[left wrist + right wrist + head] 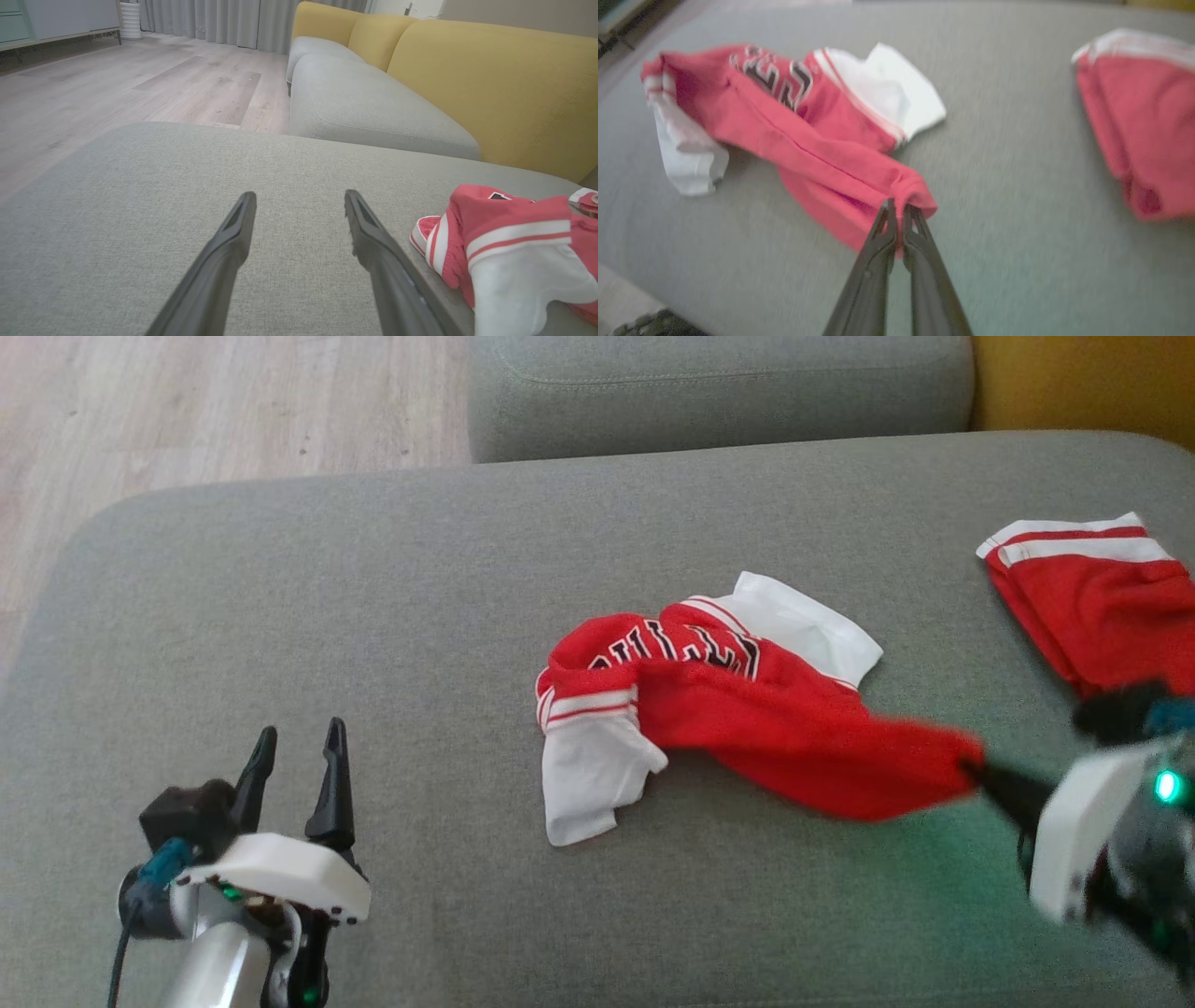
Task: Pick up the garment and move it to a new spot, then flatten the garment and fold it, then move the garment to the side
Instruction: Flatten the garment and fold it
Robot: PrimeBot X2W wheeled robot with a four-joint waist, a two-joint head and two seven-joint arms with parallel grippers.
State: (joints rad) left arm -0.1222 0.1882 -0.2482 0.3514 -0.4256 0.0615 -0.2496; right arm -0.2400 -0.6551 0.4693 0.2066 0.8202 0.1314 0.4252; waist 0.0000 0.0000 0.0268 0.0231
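Observation:
A crumpled red and white garment [738, 709] with black lettering lies mid-cushion on the grey sofa seat [420, 597]. My right gripper [976, 773] is shut on its red hem at the right end, and the cloth is drawn out toward it. In the right wrist view the fingers [889, 224] pinch that red edge of the garment [822, 140]. My left gripper [294, 761] stands open at the lower left, well away from the cloth. In the left wrist view the left gripper [299, 207] holds nothing, with the garment [509, 242] off to its right.
A second red piece with white stripes [1092, 597] lies folded at the seat's right edge, also seen as the red piece [1139, 121] in the right wrist view. A further grey cushion [719, 392] and yellow backrest [490, 84] lie beyond. Wooden floor [187, 411] is at the left.

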